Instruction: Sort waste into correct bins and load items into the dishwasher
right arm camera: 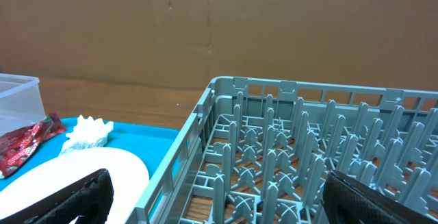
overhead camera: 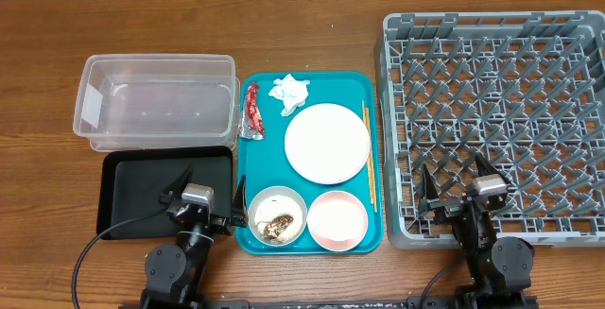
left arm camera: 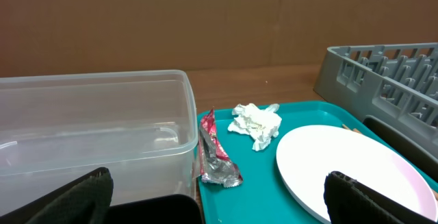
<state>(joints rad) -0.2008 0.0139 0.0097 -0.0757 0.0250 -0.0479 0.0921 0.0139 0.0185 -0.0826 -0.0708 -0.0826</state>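
Note:
A teal tray holds a red wrapper, a white tissue, a pale plate, chopsticks, a white bowl with brownish food scraps and a pink bowl. The clear tub and black tray lie to its left and the grey dish rack to its right. My left gripper is open and empty over the black tray's right edge. My right gripper is open and empty over the rack's front left. No cup shows.
The left wrist view shows the wrapper, tissue, plate and tub ahead. The right wrist view shows the rack's upright pegs and the plate's edge. A brown cardboard wall stands behind.

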